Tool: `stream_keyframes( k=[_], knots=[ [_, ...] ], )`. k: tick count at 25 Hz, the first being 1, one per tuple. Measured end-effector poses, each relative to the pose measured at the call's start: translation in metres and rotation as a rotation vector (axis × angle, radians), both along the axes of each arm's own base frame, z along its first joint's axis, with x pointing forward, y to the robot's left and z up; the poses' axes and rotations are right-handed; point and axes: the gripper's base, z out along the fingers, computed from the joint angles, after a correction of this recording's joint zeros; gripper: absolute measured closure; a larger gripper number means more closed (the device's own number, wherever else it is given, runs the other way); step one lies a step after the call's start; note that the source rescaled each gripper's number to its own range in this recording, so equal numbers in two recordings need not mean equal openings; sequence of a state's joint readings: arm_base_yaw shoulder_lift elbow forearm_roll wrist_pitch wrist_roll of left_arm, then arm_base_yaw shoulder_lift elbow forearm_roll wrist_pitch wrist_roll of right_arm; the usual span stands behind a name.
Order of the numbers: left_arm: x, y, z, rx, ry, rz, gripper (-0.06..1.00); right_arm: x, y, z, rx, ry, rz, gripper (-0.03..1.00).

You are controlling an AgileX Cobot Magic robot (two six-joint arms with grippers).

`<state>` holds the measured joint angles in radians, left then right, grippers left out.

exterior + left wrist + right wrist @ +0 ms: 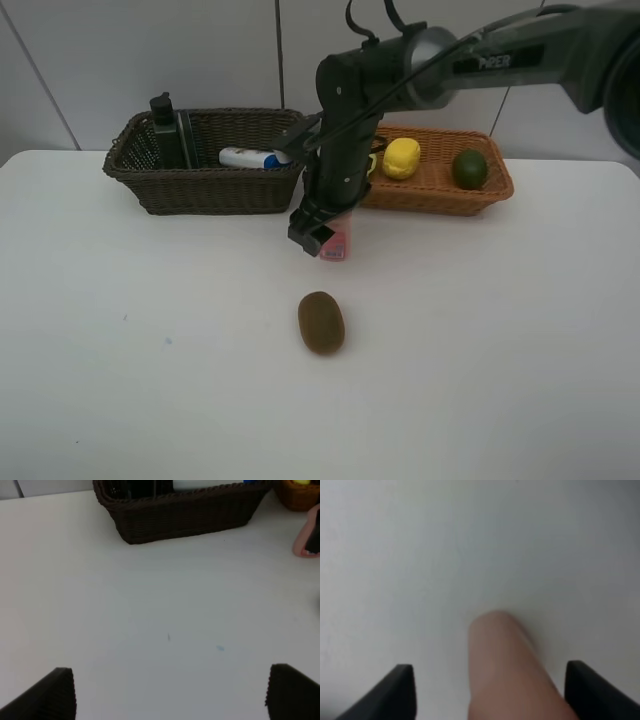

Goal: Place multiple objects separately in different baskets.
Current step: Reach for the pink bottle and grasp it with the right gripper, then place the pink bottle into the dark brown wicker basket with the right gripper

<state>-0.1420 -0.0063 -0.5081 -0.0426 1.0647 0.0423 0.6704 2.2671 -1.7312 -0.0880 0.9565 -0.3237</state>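
Observation:
The pink bottle (pixel 338 240) stands on the white table in front of the gap between the baskets. My right gripper (pixel 314 232) is down around it, open. In the right wrist view the bottle (pixel 505 670) sits between the spread fingers (pixel 400 690) without touching them. The brown kiwi (pixel 321 322) lies on the table nearer the front. The dark brown basket (pixel 200 188) holds the green pump bottle (pixel 164 128), a dark eraser block (pixel 188 138) and the white tube (pixel 248 157). The orange-tan basket (pixel 440 195) holds the lemon (pixel 402 158) and green avocado (pixel 469 168). My left gripper (pixel 170 680) is open and empty.
The right arm (pixel 350 110) crosses over the gap between the baskets and hides the orange-tan basket's left end. A wall stands behind the baskets. The left wrist view shows bare table, the dark basket (pixel 185 515) and the pink bottle (pixel 306 540) at its edge.

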Motion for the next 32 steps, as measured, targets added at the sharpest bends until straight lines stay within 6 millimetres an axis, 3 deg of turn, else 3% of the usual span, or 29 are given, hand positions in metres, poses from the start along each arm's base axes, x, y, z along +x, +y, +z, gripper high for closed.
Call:
stream_keyframes(
  k=[3,5,9,12,18,20,23,27,30,32],
  knots=[
    [0.000,0.000,0.000,0.000,0.000,0.000,-0.05,0.000,0.000,0.000,-0.005,-0.001,0.002,0.84],
    [0.000,0.000,0.000,0.000,0.000,0.000,-0.05,0.000,0.000,-0.001,-0.005,0.001,0.001,0.97],
    [0.000,0.000,0.000,0.000,0.000,0.000,-0.05,0.000,-0.001,0.001,-0.005,-0.002,0.001,0.97],
    [0.000,0.000,0.000,0.000,0.000,0.000,-0.05,-0.001,-0.001,0.018,0.016,-0.030,0.002,0.97],
    [0.000,0.000,0.000,0.000,0.000,0.000,-0.05,-0.008,-0.004,0.114,0.230,-0.253,-0.003,0.97],
    [0.000,0.000,0.000,0.000,0.000,0.000,-0.05,-0.008,0.000,0.135,0.340,-0.326,-0.012,0.97],
    [0.000,0.000,0.000,0.000,0.000,0.000,-0.05,-0.003,0.010,0.149,0.521,-0.424,-0.043,0.97],
    [0.000,0.000,0.000,0.000,0.000,0.000,-0.05,0.018,0.029,0.141,0.780,-0.540,-0.152,0.97],
    [0.000,0.000,0.000,0.000,0.000,0.000,-0.05,0.038,0.039,0.114,0.923,-0.615,-0.277,0.97],
    [0.000,0.000,0.000,0.000,0.000,0.000,-0.05,0.049,0.043,0.086,0.959,-0.647,-0.350,0.97]
  ],
)
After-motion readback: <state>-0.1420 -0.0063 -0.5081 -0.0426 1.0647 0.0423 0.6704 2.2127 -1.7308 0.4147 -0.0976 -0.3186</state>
